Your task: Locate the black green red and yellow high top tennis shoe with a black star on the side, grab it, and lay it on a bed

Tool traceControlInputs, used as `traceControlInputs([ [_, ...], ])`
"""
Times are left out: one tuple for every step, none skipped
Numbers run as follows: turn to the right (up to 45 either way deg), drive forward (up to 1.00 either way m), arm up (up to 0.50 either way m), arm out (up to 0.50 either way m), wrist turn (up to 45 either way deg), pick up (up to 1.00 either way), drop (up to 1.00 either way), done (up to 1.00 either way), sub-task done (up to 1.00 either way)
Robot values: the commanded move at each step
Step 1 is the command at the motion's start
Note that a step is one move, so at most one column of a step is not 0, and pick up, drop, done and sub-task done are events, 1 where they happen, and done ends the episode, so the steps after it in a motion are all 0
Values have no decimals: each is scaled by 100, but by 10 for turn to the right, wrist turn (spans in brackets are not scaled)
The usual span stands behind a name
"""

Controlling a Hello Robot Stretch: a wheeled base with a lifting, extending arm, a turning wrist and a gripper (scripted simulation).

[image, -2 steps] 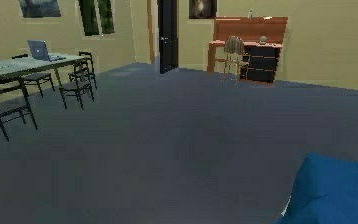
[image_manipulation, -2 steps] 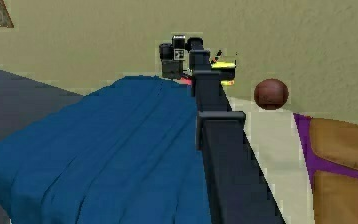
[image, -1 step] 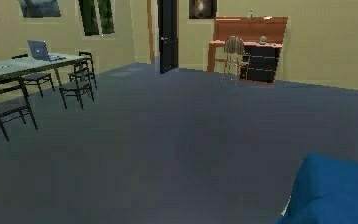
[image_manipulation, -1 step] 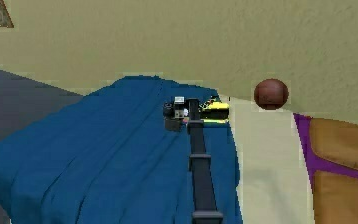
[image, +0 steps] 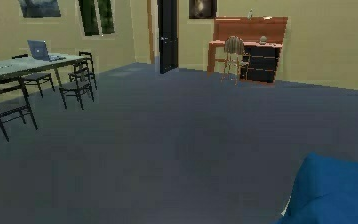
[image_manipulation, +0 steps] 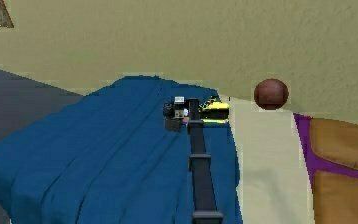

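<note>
We judge the laying step nearly done; we cannot tell whether our gripper [image_manipulation: 173, 110] holds anything; the yellow-black shoe [image_manipulation: 218, 110] seems to lie just beside it on the bed [image_manipulation: 97, 160]; next we must withdraw the arm [image_manipulation: 198, 165] without dragging it.

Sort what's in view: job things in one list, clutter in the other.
Job: bed with blue cover; yellow-black thing, likely the shoe; gripper.
Lying about: brown ball; laptop; table; chairs; red desk.
</note>
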Motion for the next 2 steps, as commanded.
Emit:
traceControlInputs([
  [0, 0, 0, 0, 0, 0, 100, 0, 0],
  [0, 0, 10, 0, 0, 0, 0, 0, 0],
])
